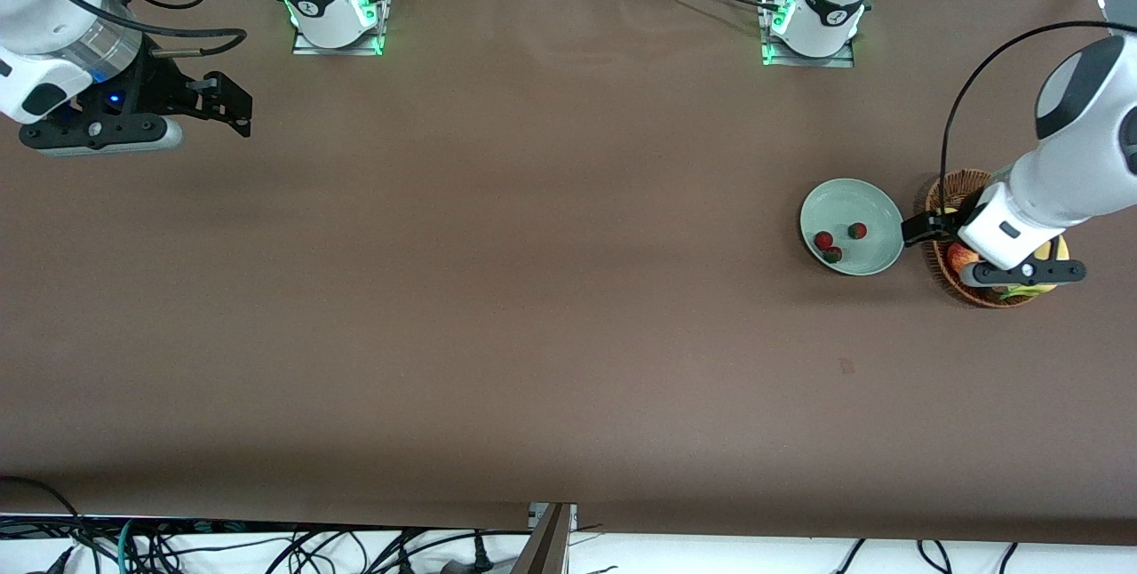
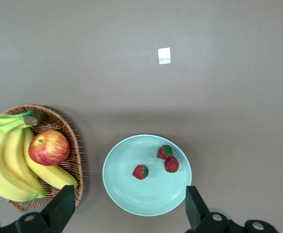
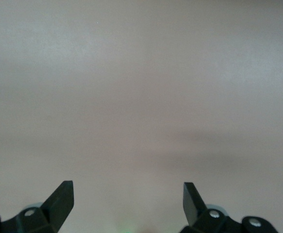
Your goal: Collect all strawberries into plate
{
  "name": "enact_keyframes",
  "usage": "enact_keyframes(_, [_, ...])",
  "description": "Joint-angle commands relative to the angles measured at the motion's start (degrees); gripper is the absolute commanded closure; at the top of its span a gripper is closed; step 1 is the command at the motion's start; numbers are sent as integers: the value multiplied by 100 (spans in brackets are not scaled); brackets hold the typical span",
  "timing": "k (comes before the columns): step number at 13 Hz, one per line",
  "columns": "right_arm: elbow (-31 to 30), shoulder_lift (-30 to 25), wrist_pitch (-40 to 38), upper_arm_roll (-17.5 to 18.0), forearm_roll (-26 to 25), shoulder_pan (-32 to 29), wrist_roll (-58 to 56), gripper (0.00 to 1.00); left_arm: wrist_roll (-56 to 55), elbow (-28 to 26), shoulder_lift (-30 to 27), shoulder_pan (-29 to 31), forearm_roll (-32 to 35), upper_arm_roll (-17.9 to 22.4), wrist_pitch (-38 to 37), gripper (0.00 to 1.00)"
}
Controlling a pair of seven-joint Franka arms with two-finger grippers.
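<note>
The pale mint-green plate (image 1: 866, 201) lies toward the left arm's end of the table, with three strawberries on it (image 1: 823, 240) (image 1: 857, 230) (image 1: 832, 254). In the left wrist view the plate (image 2: 131, 194) holds the same berries (image 2: 140, 171) (image 2: 164, 152) (image 2: 171, 164). My left gripper (image 1: 915, 228) hangs open and empty in the air over the gap between plate and basket; in its own view it (image 2: 129, 213) spans the plate's rim. My right gripper (image 1: 233, 107) is open and empty, waiting high over the right arm's end of the table, and its own view (image 3: 126, 204) shows only bare table.
A brown wicker basket (image 1: 943, 194) stands beside the plate at the table's end, partly under the left arm. It holds a red-yellow apple (image 2: 49, 147) and bananas (image 2: 5, 160). A small white tag (image 2: 164, 55) lies on the brown table cover.
</note>
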Motion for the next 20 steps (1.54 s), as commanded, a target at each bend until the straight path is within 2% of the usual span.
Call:
enact_keyframes(1, [214, 136, -139, 25, -16, -103, -3, 1, 674, 571, -447, -289, -543, 266, -339, 0])
enact_keyframes(2, [214, 136, -157, 25, -24, -94, 5, 1, 929, 747, -719, -534, -858, 634, -374, 0])
enact_keyframes(3, [214, 136, -166, 25, -16, -94, 5, 1, 1297, 914, -1096, -885, -1305, 1177, -401, 0])
enact_keyframes(6, [205, 144, -166, 25, -16, -103, 5, 1, 2413, 977, -2239, -2272, -2642, 3311, -401, 0])
enact_keyframes(7, [205, 144, -166, 25, -7, -103, 5, 1, 2626, 951, -2433, -2642, -2872, 3823, -401, 0])
enact_keyframes(10, [205, 144, -148, 25, -7, -103, 14, 1, 2672, 872, -2812, -3373, -3225, 4686, -418, 0])
enact_keyframes(14, [205, 144, -157, 25, -7, -103, 14, 1, 2838, 529, -3269, -4892, -3638, 6319, -419, 0])
enact_keyframes(18, [205, 144, -157, 16, 72, -111, 14, 1, 2795, 362, -3402, -6299, -3683, 7674, -357, 0])
enact_keyframes(19, [205, 144, -157, 7, 72, -111, 14, 1, 2760, 344, -3402, -6581, -3683, 7930, -357, 0])
enact_keyframes(20, [205, 144, -157, 7, 72, -111, 14, 1, 2751, 344, -3376, -6618, -3691, 7967, -348, 0])
